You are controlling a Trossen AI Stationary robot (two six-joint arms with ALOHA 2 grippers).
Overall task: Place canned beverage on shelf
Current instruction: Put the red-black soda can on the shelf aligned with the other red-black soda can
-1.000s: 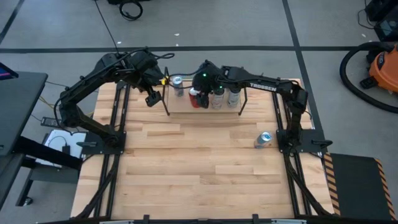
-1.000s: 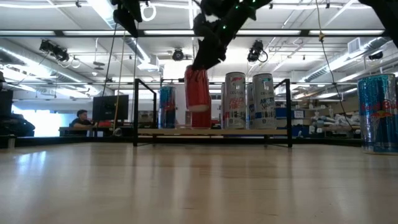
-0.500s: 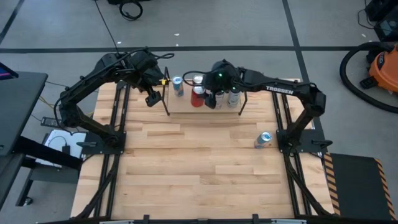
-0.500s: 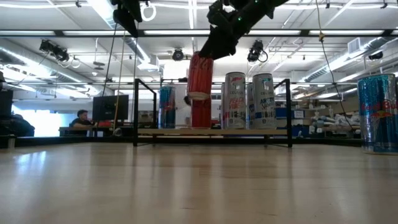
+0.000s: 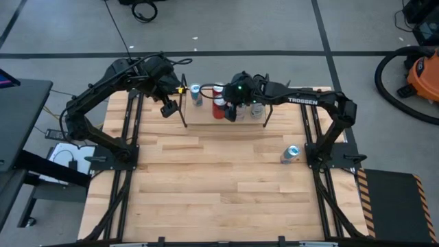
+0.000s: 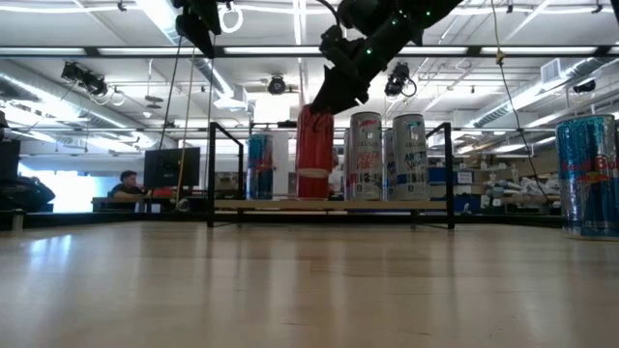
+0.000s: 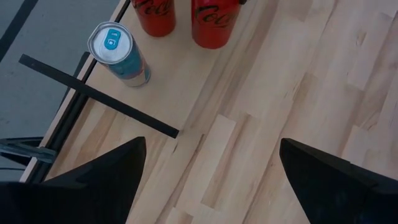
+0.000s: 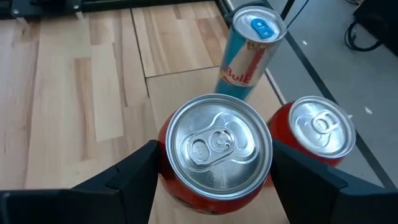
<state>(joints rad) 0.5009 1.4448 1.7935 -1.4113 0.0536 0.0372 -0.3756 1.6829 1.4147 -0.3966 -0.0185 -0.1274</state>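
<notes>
The right tool (image 6: 319, 104) holds a red can (image 6: 314, 153) from above, fingers on both its sides, low over the shelf (image 6: 329, 205); I judge the placing step almost finished; next it must set the can down and let go. A second red can (image 8: 318, 132) and a blue can (image 8: 249, 51) stand close; two silver cans (image 6: 387, 155) crowd the other side. The left tool (image 5: 167, 110) waits wide open beside the shelf.

Robotics lab or open workshop hall. Grey concrete floor (image 5: 226, 27) with dark marked lines around butcher-block surface (image 5: 212, 178). Orange shop vacuum (image 5: 420, 72) at right edge of frame. Exposed ceiling ducts, strip lighting (image 6: 155, 14), person (image 6: 126, 184) seated at monitor (image 6: 172, 166) at left.
</notes>
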